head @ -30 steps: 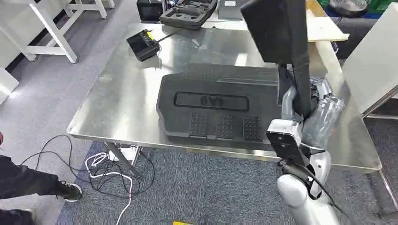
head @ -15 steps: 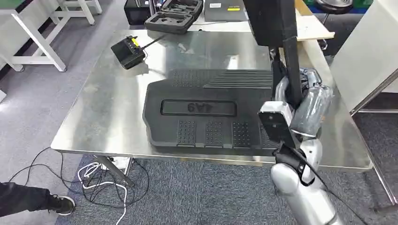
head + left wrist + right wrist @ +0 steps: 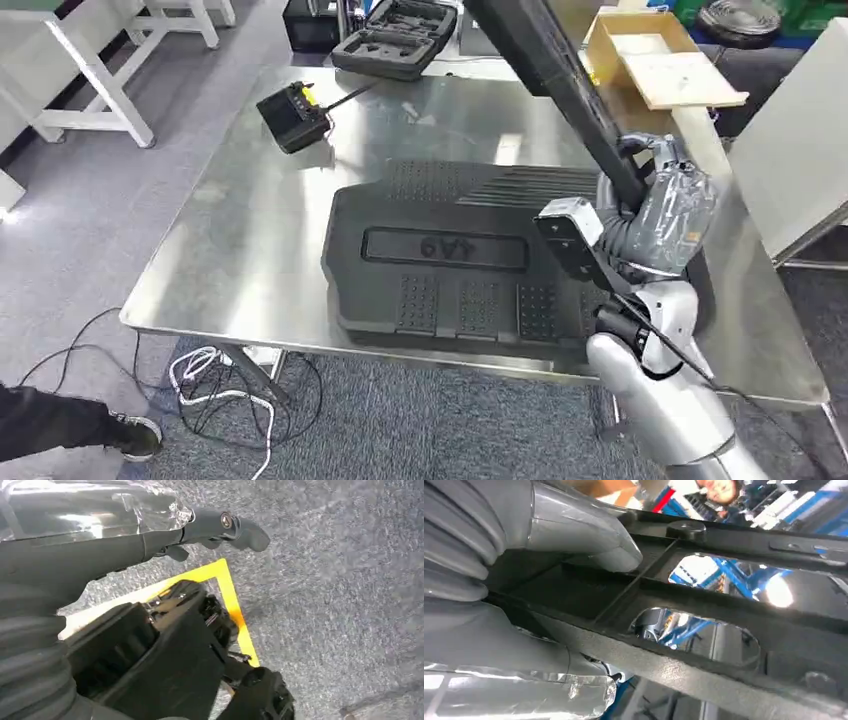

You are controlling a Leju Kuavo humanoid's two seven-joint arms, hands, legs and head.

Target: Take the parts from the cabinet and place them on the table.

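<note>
Tilted now toward the far left, the long black part (image 3: 560,85) in the robot's right hand (image 3: 655,205) leans over the steel table (image 3: 250,230), where half a second earlier it stood close to upright; the whole view has also shifted, a sign that the camera itself has moved. The right hand, wrapped in clear film, grips the part by its lower end at the table's right side, and the right wrist view shows the grey thumb (image 3: 589,540) pressed across a ribbed black frame (image 3: 704,625), so the hold looks firm. The tilt probably serves to bring the part down flat onto the table rather than standing it on end.

A large black moulded cover (image 3: 470,250) already lies flat in the middle of the table, near the front edge, and takes most of the room just left of the hand. At the far left sit a small black controller (image 3: 292,115) with an antenna and, beyond it, an open foam-lined case (image 3: 395,40). A cardboard box (image 3: 650,55) stands at the far right.

The left hand (image 3: 220,525) hangs over grey carpet and a yellow floor marking (image 3: 235,605), its dark fingers spread wide and holding nothing. Judged from this, the delivery is under way, with the long part still to be set down.
</note>
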